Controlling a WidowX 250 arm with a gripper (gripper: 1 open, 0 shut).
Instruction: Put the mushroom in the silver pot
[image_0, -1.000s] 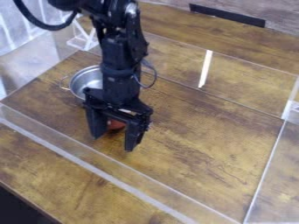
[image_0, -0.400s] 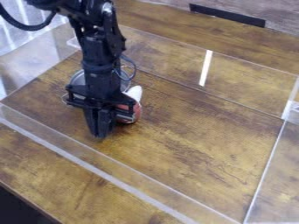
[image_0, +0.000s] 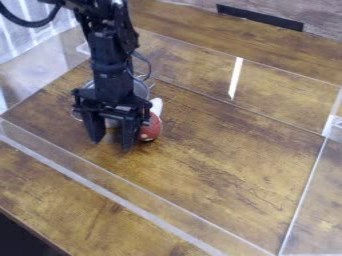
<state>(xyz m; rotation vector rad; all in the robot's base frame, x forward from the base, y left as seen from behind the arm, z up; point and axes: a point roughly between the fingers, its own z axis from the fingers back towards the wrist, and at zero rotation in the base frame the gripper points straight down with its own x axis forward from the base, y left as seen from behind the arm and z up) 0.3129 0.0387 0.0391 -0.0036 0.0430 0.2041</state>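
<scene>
Working on a big wooden table (image_0: 227, 170) with clear acrylic walls (image_0: 80, 170) fencing in the area, so that's my boundary on the near side and the right. Loads of open wood to the right and toward the far side, nothing sitting there. Much tighter on my left, where the low clear wall runs close by.

My arm (image_0: 110, 45) comes down from the top left, black and bulky, and it blocks a lot. My gripper (image_0: 110, 135) points straight down with the two dark fingers (image_0: 130, 130) spread apart, not clamped on anything as far as I can see, tips close to the wood.

The silver pot (image_0: 83, 100) is almost totally hidden behind my gripper. I only catch bits of shiny rim on both sides of the fingers, so I honestly can't tell what's inside it or whether it's empty.

The mushroom (image_0: 151, 124) is lying on the table just right of my fingers, reddish-brown cap toward the camera and a pale bit above it. It looks tipped on its side, outside the pot. Can't tell if a finger is touching it, it's that close.
</scene>
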